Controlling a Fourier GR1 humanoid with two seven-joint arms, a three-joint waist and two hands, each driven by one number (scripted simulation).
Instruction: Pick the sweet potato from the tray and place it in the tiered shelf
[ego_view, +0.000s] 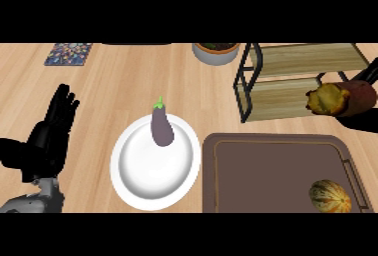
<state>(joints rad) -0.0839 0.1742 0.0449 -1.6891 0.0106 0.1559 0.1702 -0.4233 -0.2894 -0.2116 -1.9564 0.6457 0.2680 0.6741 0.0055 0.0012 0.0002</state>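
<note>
Sweet potato (343, 97), reddish with a yellow cut end, is sitting in the right hand (363, 122), whose fingers are curling round it at the right edge of the tabletop (111, 85). It is showing against the right end of the tiered shelf (306, 59), beyond the far edge of the brown tray (273, 170) and off it. A striped squash (330, 196) is lying in the tray's near right corner. Left of the tray, a white plate (151, 175) is carrying an eggplant (162, 129) at its far rim. The left hand (52, 130) is resting near the left edge, fingers straight and holding nothing. A potted plant (215, 52) and a patterned mat (69, 54) are sitting along the far edge.
</note>
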